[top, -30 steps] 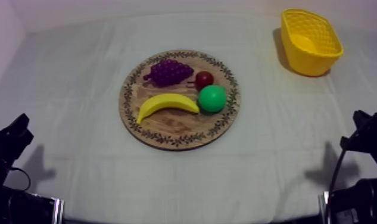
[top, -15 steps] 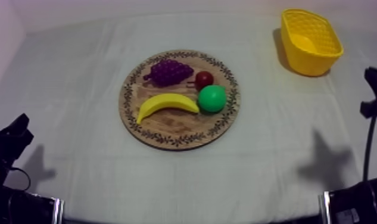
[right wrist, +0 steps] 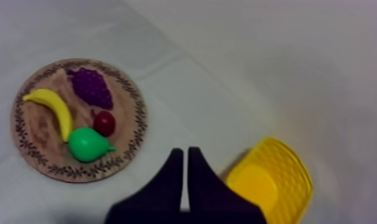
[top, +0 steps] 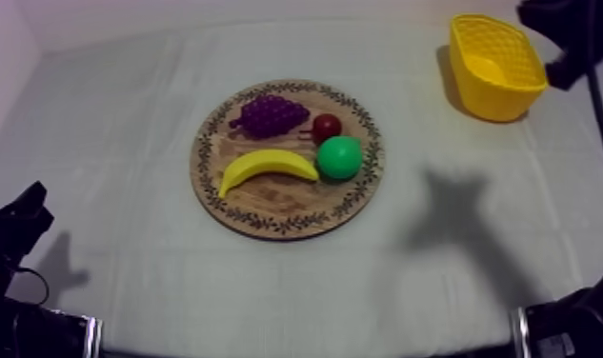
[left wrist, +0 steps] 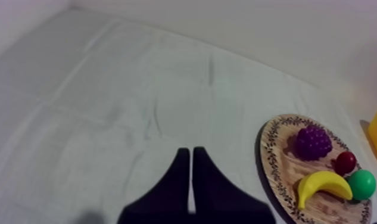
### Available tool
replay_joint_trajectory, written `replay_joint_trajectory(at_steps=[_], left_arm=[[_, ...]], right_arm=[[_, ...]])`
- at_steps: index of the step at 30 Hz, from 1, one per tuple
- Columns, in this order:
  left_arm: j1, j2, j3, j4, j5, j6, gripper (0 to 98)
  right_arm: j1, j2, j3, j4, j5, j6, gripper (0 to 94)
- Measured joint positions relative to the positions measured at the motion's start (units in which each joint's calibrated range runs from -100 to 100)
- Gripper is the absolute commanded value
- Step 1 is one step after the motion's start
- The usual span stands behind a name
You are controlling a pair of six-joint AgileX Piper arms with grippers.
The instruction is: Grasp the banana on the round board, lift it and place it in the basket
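The right end effector (right wrist: 185, 174), fingers together, hangs off the wooden board (right wrist: 126, 149). The banana (right wrist: 55, 109) lies crosswise on the board's side away from it.

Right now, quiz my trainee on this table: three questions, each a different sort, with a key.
1. True or false: the banana lies on the wooden board.
2. The right claw is: A open; B shut on the banana; C shut on nothing.
3. Name the green fruit next to the banana.
Key: 1 true; 2 C; 3 the pear.
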Motion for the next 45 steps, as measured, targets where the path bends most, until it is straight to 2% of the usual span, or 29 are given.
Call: replay_joint_trajectory(at_steps=[10,20,34,37,45], left_arm=[[0.00,0.00,0.00,0.00,0.00,0.00,0.1],[0.00,0.00,0.00,0.00,0.00,0.00,0.1],[0.00,0.00,0.00,0.00,0.00,0.00,0.1],[0.00,0.00,0.00,0.00,0.00,0.00,0.1],[0.00,0.00,0.00,0.00,0.00,0.00,0.1]], right_arm=[[-12.00,15.06,-12.02,0.84,5.27,1.74,0.4],[-19.48,27.08,-14.83,2.55,6.61,3.90,0.6],[-20.70,42.79,-21.81,3.35,9.67,6.20,1.0],[-20.50,45.80,-23.78,2.82,10.60,6.83,1.1],[-19.94,52.92,-26.62,1.92,8.33,6.55,1.3]])
